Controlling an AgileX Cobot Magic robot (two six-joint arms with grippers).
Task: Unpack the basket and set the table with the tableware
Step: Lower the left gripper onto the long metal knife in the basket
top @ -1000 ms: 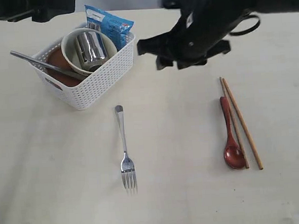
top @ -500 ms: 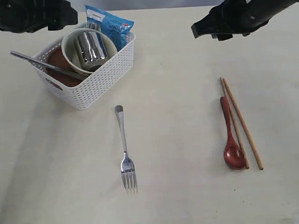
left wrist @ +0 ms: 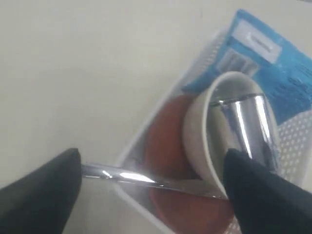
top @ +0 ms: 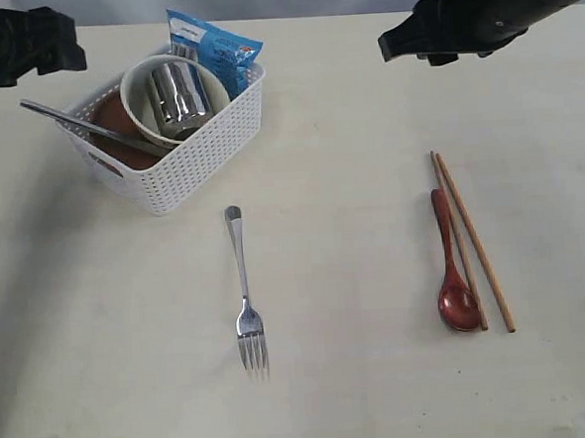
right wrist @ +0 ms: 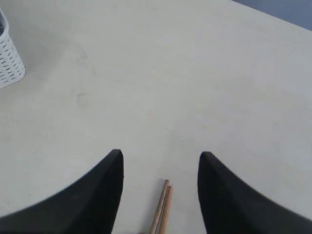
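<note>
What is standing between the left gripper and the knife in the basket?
Nothing visible does. The open left gripper hangs over the knife, which lies uncovered on the plate, one end sticking out past the basket rim.

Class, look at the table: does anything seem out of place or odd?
Yes. A blue snack packet stands in the white perforated plastic basket, beside the cream bowl; it alone is not tableware.
</note>
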